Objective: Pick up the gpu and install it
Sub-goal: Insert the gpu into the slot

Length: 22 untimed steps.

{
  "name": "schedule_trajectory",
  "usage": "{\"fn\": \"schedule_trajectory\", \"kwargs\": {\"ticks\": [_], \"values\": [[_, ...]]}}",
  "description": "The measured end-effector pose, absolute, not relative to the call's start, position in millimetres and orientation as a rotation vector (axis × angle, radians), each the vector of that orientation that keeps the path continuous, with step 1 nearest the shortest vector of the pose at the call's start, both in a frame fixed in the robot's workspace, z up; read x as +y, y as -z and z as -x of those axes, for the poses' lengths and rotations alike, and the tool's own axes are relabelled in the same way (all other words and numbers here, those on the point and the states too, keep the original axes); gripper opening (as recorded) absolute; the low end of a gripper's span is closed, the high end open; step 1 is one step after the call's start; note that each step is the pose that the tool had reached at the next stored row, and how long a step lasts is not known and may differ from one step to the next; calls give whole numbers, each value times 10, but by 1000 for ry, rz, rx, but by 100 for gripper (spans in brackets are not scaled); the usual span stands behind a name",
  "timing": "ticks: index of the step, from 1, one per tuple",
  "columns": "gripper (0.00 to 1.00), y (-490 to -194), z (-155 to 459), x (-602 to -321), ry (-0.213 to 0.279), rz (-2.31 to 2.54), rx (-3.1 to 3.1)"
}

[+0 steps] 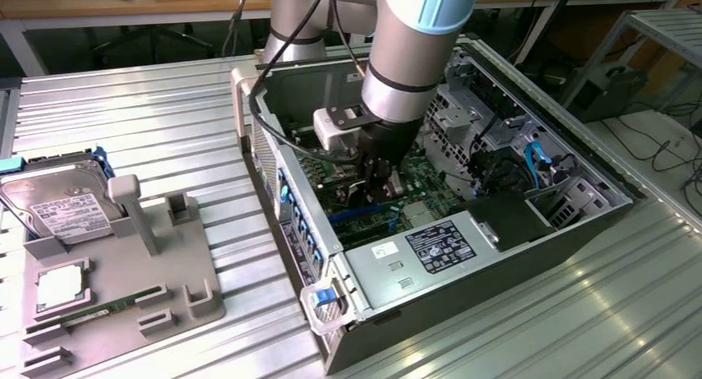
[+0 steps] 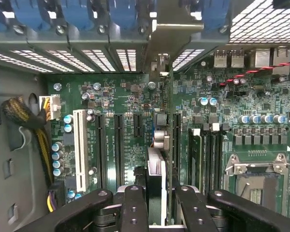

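Inside the open computer case, which lies on its side on the ribbed metal tabletop, the arm reaches steeply down over the motherboard. The hand points straight at the board, its fingers drawn narrow around the gpu. The gpu stands on edge, seen edge-on from the wrist, its long axis running along the expansion slots toward the case's rear wall, its silver bracket at that wall.

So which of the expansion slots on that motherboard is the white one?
The long slot beside the yellow-and-black cable bundle, at the end of the row; the others are all black.
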State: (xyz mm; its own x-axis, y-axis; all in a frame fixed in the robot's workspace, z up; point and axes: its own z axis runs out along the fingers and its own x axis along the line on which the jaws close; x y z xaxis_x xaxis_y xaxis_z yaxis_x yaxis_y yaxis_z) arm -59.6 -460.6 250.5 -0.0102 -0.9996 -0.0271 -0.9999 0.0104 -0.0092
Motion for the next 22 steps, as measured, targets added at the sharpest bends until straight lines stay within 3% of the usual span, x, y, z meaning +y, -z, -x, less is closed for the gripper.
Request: {"fn": "schedule_trajectory", "kwargs": {"ticks": [22], "values": [[27, -2429, 605, -4606, -21, 2192, 2215]]}}
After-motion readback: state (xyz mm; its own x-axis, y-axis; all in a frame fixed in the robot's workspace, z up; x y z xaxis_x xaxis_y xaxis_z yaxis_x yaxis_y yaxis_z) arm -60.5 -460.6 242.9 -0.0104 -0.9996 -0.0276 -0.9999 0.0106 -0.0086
